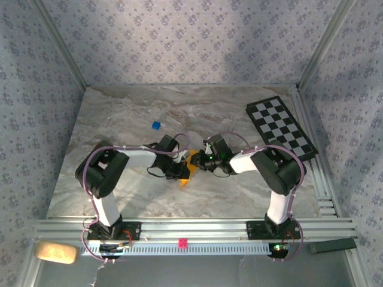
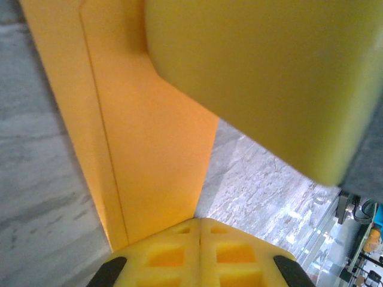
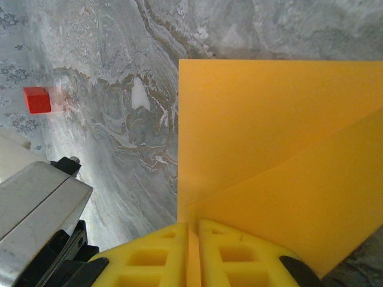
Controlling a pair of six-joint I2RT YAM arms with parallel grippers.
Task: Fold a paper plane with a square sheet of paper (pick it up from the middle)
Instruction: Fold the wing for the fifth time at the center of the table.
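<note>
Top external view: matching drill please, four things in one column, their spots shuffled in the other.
Things:
1. square sheet of paper
2. blue cube
3. checkered board
4. pink tag

Places:
a. far right corner of the table
b. on the near rail, about midway along it
c. middle of the table, near half
d. bare marble, left of centre, further back

Pairs: 1-c, 2-d, 3-a, 4-b

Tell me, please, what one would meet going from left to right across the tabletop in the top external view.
blue cube → orange paper → checkered board. The two grippers are left out because they overlap the paper.
</note>
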